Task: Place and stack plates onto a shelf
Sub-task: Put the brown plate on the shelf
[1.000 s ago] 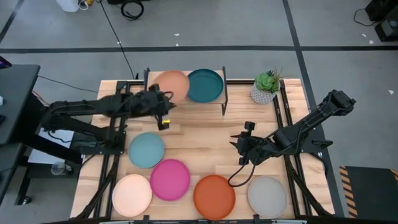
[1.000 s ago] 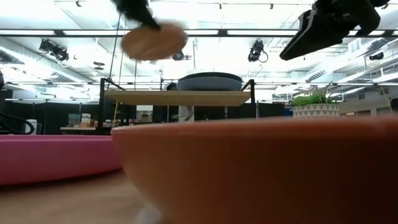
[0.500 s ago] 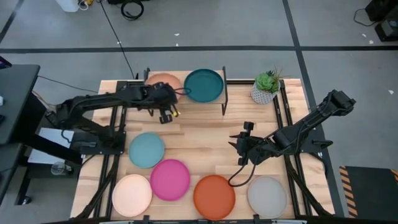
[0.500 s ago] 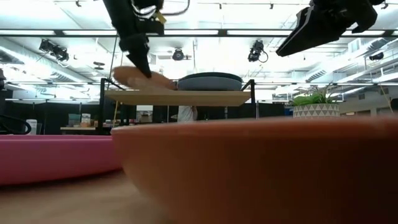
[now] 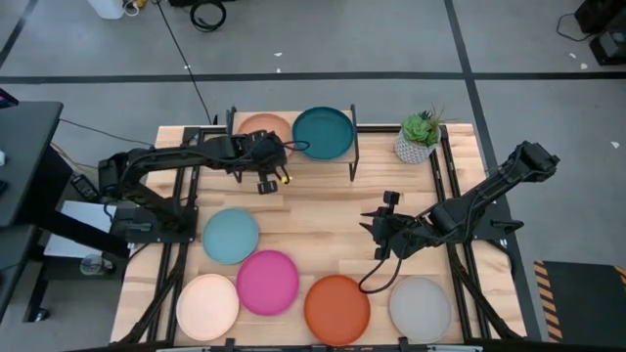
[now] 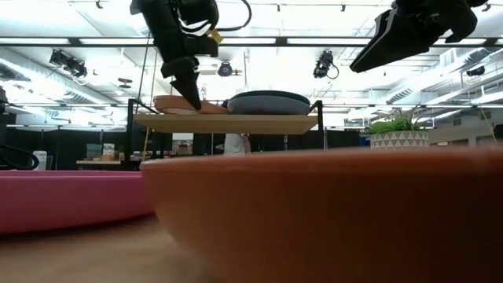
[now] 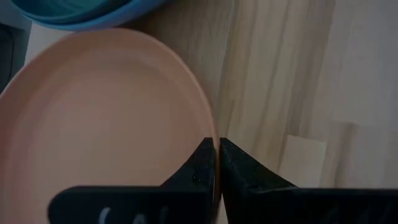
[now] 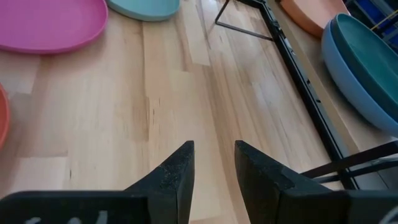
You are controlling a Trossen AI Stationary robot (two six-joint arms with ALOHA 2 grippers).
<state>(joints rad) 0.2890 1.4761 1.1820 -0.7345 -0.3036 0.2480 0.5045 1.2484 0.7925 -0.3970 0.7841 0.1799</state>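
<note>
The tan plate (image 5: 262, 128) lies on the left half of the shelf (image 6: 224, 122), just beside the dark teal plate (image 5: 323, 133) that sits nested in a bright blue plate (image 7: 81, 14) on the right half; the left gripper (image 5: 269, 156) pinches the tan plate's near rim, its fingers (image 7: 239, 171) pressed onto the edge; to finish this step well, I judge the fingers should spread only once the plate rests flat, then draw back level and clear of the shelf's front edge so the rim is not dragged off; the right gripper (image 5: 376, 233) hangs over the middle of the bench (image 5: 323, 220) with fingers spread, holding nothing; light teal (image 5: 231, 236), pink (image 5: 267, 282), cream (image 5: 207, 305), orange (image 5: 337, 309) and grey (image 5: 420, 307) plates wait on the bench's near side.
</note>
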